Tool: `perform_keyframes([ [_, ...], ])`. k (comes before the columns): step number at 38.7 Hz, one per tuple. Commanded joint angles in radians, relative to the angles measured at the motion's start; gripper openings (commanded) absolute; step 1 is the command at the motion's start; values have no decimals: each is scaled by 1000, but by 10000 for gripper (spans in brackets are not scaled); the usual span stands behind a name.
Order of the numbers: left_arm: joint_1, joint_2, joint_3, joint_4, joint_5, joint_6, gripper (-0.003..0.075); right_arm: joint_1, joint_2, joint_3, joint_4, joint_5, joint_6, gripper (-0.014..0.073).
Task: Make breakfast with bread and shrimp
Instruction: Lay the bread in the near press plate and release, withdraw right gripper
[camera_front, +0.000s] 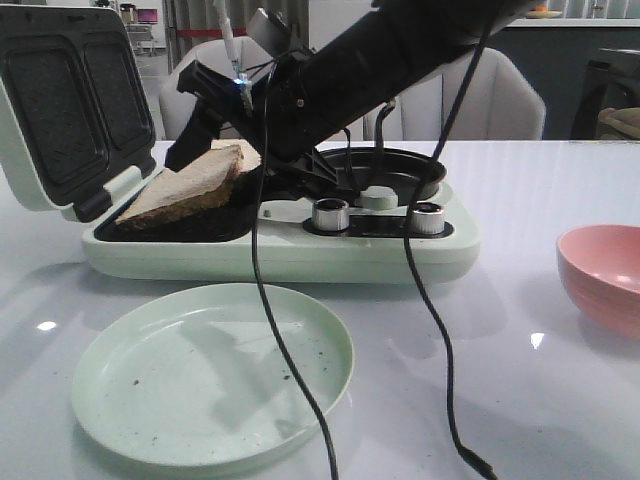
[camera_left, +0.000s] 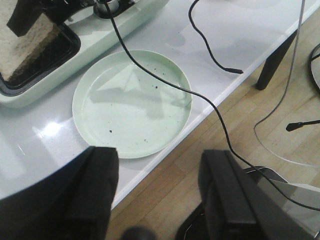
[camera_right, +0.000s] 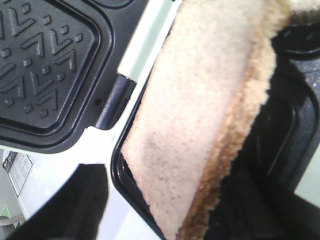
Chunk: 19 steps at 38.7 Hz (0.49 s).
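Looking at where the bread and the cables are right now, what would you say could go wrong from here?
1. The bread sits tilted in the sandwich maker, one edge raised near the right gripper. It may land crooked rather than flat in the tray.
2. A black cable trails across the green plate; arm motion might drag the plate, which the left wrist view shows near the table edge.
3. The shrimp is not visible, so its placement cannot be checked.

Your front view faces forward, low over the worktop (camera_front: 520, 400). Your left wrist looks down from higher up; both show the plate (camera_front: 212, 375). Your right wrist sits tight against the bread (camera_right: 200, 115).
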Motion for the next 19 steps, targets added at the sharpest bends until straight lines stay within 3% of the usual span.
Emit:
perform_keyframes([
  [1, -8, -6, -24, 21, -55, -2, 424, -16, -70, -39, 42, 21, -15, 619],
  [10, -8, -6, -24, 21, -55, -2, 424, -104, -113, -39, 36, 210, -41, 620],
  [19, -8, -6, -24, 21, -55, -2, 424, -130, -261, -39, -199, 277, -2, 620],
])
